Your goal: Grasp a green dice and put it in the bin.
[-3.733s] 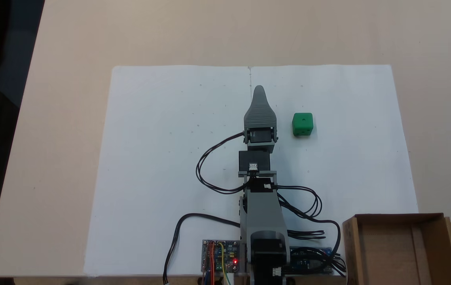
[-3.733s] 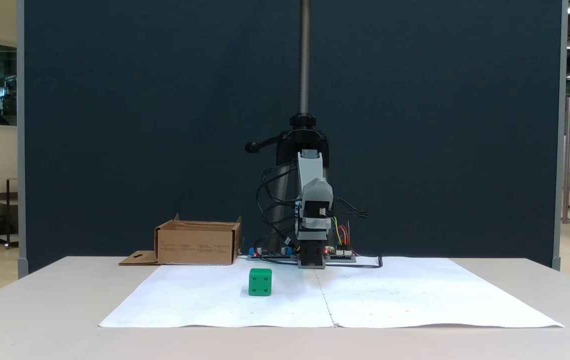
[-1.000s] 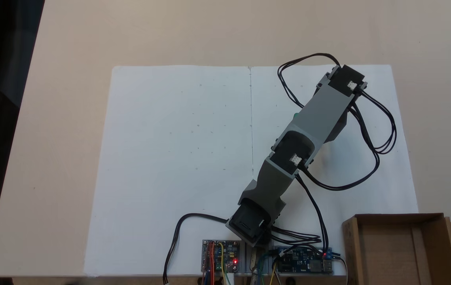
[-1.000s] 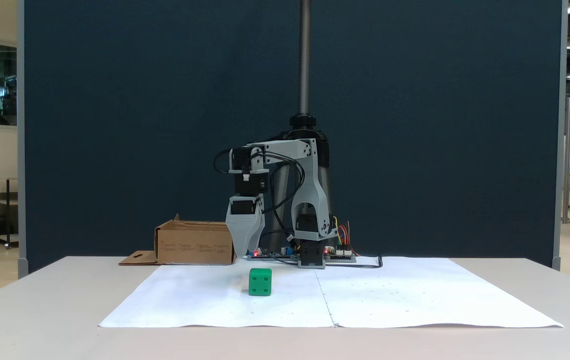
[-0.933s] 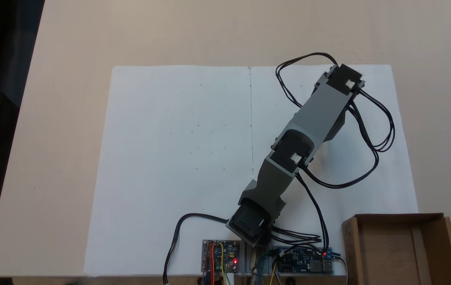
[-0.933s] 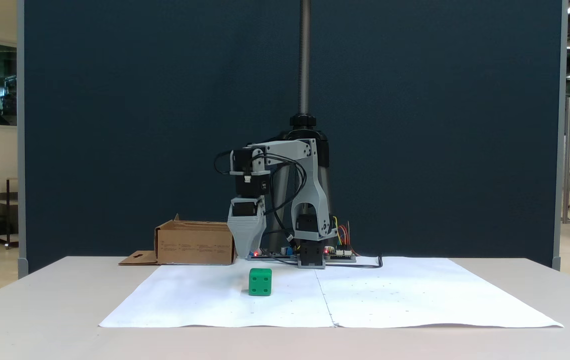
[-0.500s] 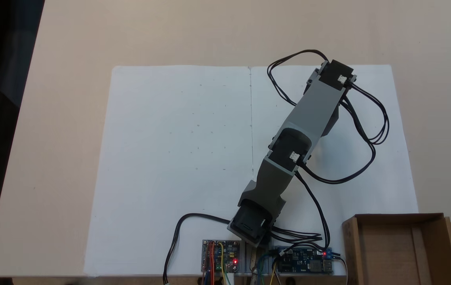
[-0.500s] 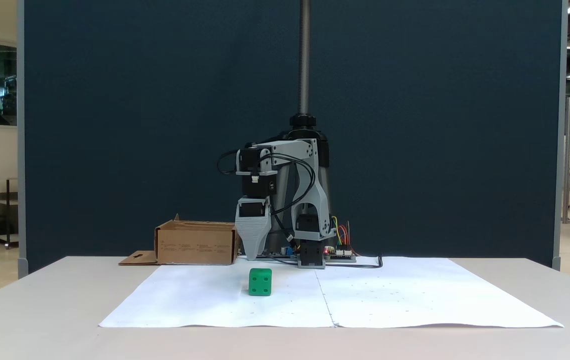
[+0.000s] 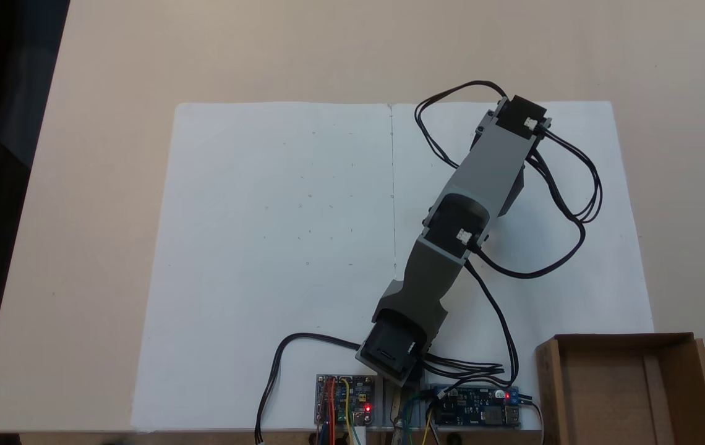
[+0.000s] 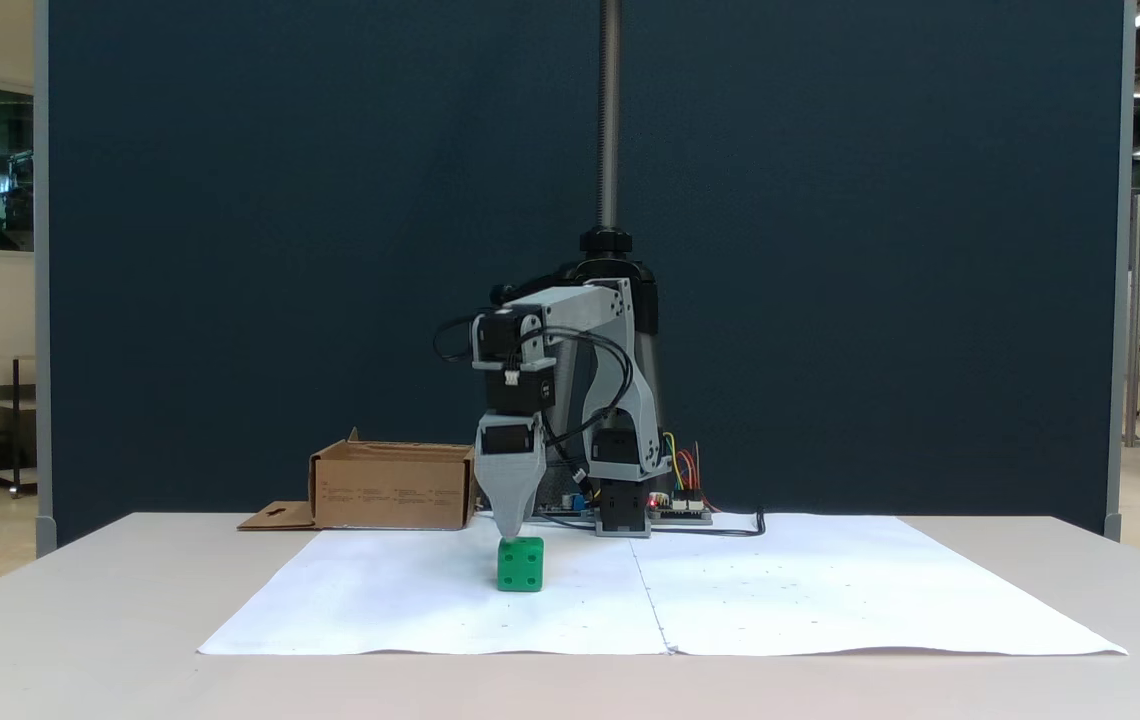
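Likely a light, rigid, slick cube: green dice [image 10: 520,564] wants flat opposite faces; pincer [image 10: 511,532] just above, opening can't be told

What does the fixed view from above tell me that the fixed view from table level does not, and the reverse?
From above: the bare floor of the bin and the top of the arm, which covers the paper under it.
From table level: the dice sitting on the paper, and the tool pointing down with its tip just above the dice. Whether the tool is open or shut cannot be told.
Both: the arm, the bin, the paper and the boards at the arm's base.
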`<action>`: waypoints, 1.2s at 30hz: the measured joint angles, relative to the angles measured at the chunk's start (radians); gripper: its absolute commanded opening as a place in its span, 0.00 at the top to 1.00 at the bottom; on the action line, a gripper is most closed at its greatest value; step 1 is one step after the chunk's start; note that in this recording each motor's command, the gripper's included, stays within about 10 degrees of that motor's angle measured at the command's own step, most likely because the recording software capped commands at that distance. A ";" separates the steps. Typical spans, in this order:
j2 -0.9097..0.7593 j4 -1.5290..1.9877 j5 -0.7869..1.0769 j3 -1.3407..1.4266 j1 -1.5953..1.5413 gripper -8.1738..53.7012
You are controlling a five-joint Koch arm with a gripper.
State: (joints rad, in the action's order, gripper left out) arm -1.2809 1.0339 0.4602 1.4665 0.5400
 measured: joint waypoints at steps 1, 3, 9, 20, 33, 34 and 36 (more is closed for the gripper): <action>0.003 -0.002 -0.012 0.000 0.000 0.13; 0.018 -0.009 -0.048 0.000 -0.008 0.13; 0.021 -0.038 -0.146 0.003 -0.015 0.14; 0.060 -0.061 -0.190 0.003 -0.026 0.15; 0.097 -0.092 -0.175 0.003 -0.031 0.14; 0.104 -0.094 -0.166 0.003 -0.031 0.14; 0.109 -0.094 -0.144 0.005 -0.031 0.14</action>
State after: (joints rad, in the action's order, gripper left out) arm -1.1720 0.9403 0.3160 1.4711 0.5093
